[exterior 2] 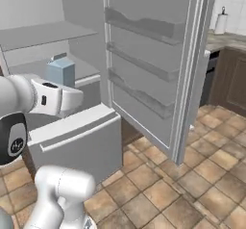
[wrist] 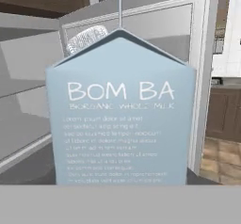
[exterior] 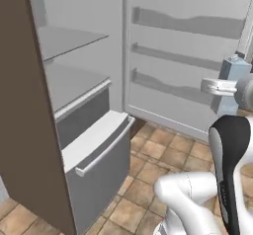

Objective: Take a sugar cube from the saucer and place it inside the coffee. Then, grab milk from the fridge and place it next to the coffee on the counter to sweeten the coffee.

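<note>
Holding the milk (exterior 2: 61, 72) in the hand (exterior 2: 61, 86), to judge by the carton pressed close against the hand camera and lifted clear in front of the open fridge (exterior: 79, 81), though the fingers themselves stay hidden. Risk from here, as a judgement: clipping the open fridge door (exterior 2: 153, 69) or the pulled-out drawer (exterior 2: 77, 136) on the swing toward the counter (exterior 2: 226, 40), or slipping if gripped low. Upright, long axis vertical, gable up, printed face toward the hand camera.

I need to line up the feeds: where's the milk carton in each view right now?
Left base view: milk carton at right edge, before the open fridge door.
Right base view: carton left of centre, by the fridge shelves.
Hand view: carton fills the centre.
Shared landmark: the fridge door.
</note>
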Controlling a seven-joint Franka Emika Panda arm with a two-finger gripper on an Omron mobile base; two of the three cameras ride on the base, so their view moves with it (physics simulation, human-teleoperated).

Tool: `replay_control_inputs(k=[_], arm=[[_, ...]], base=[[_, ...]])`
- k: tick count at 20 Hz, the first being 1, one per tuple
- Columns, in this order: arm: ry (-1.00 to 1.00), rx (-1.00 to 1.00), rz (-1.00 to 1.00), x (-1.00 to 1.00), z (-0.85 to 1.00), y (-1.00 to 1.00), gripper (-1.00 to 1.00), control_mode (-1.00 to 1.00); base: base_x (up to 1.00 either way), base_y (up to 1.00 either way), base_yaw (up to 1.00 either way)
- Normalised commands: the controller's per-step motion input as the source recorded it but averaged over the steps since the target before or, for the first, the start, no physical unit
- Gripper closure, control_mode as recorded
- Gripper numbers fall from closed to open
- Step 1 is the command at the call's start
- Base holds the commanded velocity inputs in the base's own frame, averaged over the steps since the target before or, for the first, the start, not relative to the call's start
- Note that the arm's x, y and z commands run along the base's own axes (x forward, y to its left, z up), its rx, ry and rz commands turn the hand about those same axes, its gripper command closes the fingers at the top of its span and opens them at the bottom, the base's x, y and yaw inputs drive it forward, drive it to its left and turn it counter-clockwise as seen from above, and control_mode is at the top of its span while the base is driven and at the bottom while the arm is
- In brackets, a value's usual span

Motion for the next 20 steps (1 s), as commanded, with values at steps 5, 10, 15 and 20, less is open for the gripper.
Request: replay_control_inputs(k=[5,10,15,20], arm=[[0.00,0.00,0.00,0.00,0.00,0.00,1.00,1.00],[0.00,0.00,0.00,0.00,0.00,0.00,1.00,1.00],[0.00,0.00,0.00,0.00,0.00,0.00,1.00,1.00],[0.00,0.00,0.00,0.00,0.00,0.00,1.00,1.00]], base=[[-0.85,-0.02,-0.70],[-0.13,-0.58,-0.67],[0.36,-0.94,-0.45],[0.99,-0.39,-0.18]])
